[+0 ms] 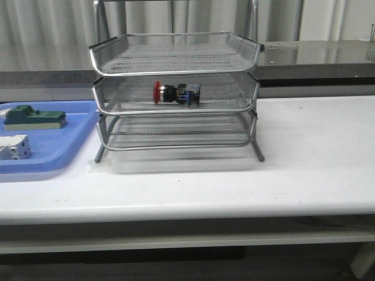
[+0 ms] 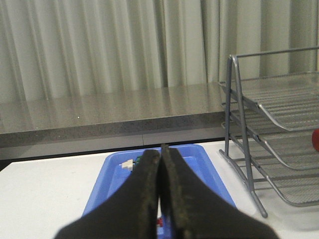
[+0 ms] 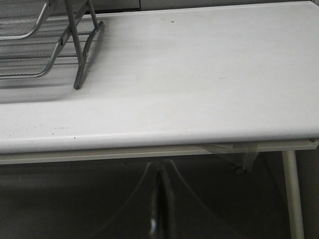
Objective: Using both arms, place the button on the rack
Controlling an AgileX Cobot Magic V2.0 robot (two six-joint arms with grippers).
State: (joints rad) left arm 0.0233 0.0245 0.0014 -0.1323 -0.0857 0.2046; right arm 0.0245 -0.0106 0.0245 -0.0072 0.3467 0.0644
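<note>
The button (image 1: 176,93), with red cap, silver collar and black-and-blue body, lies on its side in the middle tier of the silver wire-mesh rack (image 1: 111,58). A sliver of its red cap shows in the left wrist view (image 2: 315,140). The rack also shows in the left wrist view (image 2: 279,114) and the right wrist view (image 3: 30,50). My left gripper (image 2: 160,164) is shut and empty, above the blue tray (image 2: 199,164). My right gripper (image 3: 160,184) is shut and empty, just past the table's front edge. Neither arm shows in the front view.
The flat blue tray (image 1: 76,140) stands left of the rack with a green block (image 1: 34,117) and a white block (image 1: 14,147) in it. The white table (image 1: 316,152) stretches right of the rack. A dark counter and curtains stand behind.
</note>
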